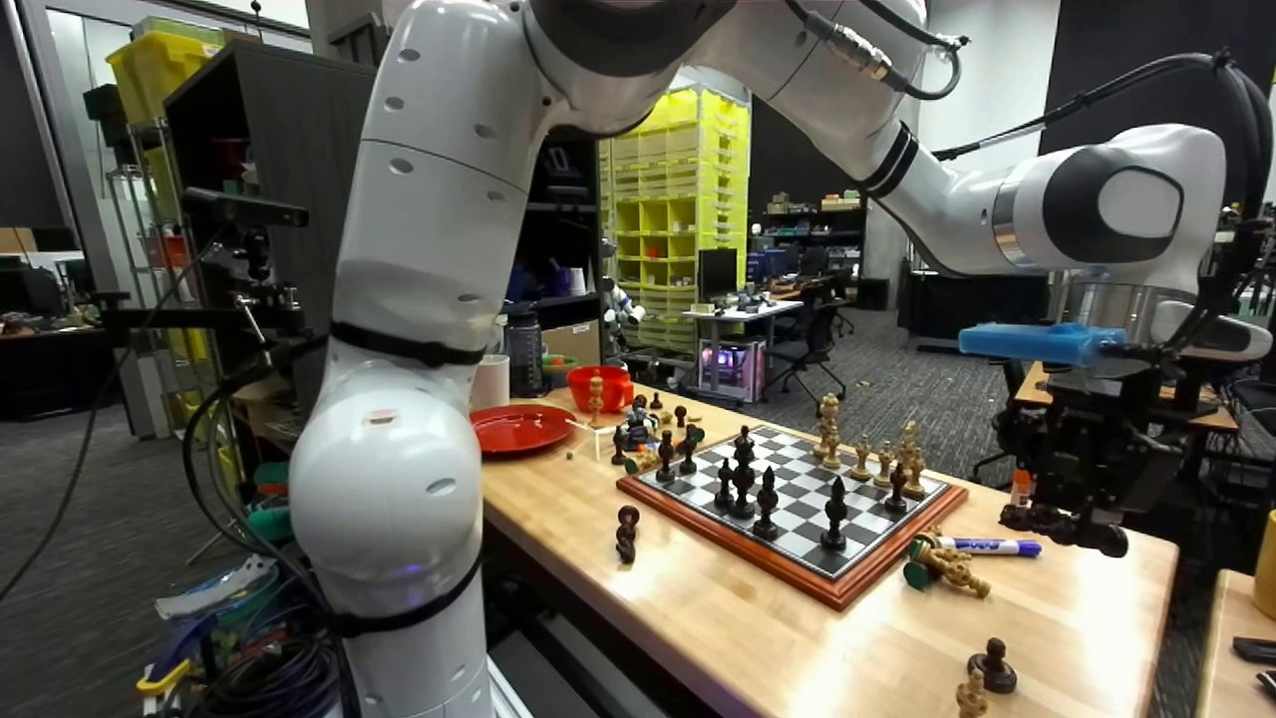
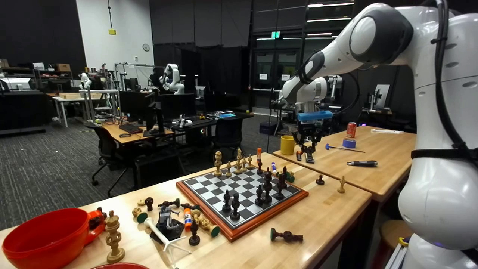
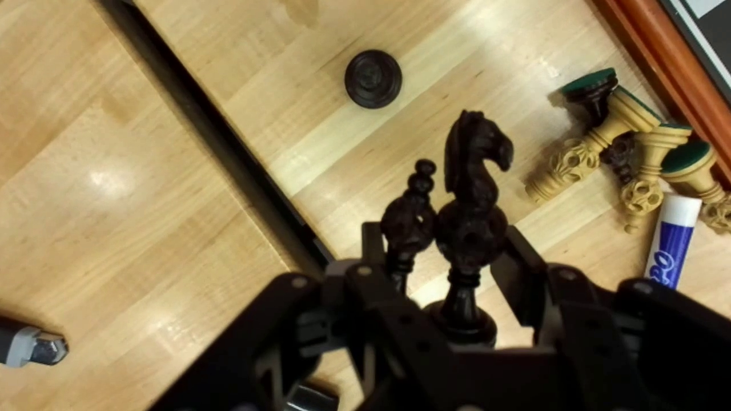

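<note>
Black fingers (image 3: 518, 268) of the claw (image 3: 445, 242) sit closest to the lens in the wrist view, narrowed onto two chess pieces at once: a dark knight (image 3: 472, 237) and, touching it, a slim dark piece (image 3: 408, 224) with a beaded tip. Both heads reach above the fingertips. Under the claw spreads a wooden table (image 3: 297, 114); on it, ahead of the grip, stands a squat dark piece (image 3: 372, 79), seen from above. Right of the claw in the same view, toppled pieces (image 3: 657, 149), pale and dark, lie bunched, with a white and purple-blue marker (image 3: 673, 240) just beside them. Left of the claw, across a gap (image 3: 217, 137), a second table (image 3: 143, 245) bears a dark tool (image 3: 28, 345) with a shiny tip, partly out of view. Past the bunch from the claw, in both exterior views, a framed chessboard (image 1: 733, 538) carries upright pieces (image 1: 743, 474). Beyond the claw in an exterior view, a yellow mug (image 2: 287, 145) stands on the second table. Well apart from the claw, past the board, are a red plate (image 1: 523, 427) and a large red cup (image 2: 46, 239).
</note>
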You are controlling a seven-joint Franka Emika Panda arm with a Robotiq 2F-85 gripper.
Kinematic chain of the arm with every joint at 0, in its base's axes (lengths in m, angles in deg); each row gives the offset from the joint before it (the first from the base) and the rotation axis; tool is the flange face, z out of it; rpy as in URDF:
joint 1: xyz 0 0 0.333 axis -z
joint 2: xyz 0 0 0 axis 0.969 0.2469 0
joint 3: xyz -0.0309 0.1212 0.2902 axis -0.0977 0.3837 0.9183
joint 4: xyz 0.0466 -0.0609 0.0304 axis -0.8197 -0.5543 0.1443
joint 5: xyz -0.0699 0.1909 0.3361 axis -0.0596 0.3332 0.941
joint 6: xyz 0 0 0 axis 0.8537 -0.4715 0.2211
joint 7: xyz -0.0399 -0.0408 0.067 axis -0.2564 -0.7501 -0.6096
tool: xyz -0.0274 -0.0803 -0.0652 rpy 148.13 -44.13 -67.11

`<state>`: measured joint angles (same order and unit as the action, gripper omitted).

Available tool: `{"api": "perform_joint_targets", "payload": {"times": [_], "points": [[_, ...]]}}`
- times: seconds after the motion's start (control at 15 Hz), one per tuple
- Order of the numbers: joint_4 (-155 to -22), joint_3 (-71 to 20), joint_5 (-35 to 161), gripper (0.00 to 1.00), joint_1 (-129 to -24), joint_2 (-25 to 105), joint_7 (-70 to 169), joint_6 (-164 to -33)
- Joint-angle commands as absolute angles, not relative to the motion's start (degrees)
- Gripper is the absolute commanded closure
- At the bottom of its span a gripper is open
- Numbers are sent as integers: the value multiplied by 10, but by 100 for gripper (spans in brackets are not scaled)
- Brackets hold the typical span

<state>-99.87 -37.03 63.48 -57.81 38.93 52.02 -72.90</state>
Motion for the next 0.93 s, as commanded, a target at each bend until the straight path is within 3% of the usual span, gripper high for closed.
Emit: {"api": "perform_joint_targets", "payload": {"times": [0.0,0.13,0.2,0.87], "points": [[-996,-373,636,50,-580,391,519,-727],[-996,-373,636,50,-581,391,519,-727],[-996,-373,642,75,-577,394,517,-736],[-1070,-368,726,75,-538,430,448,-864]]}}
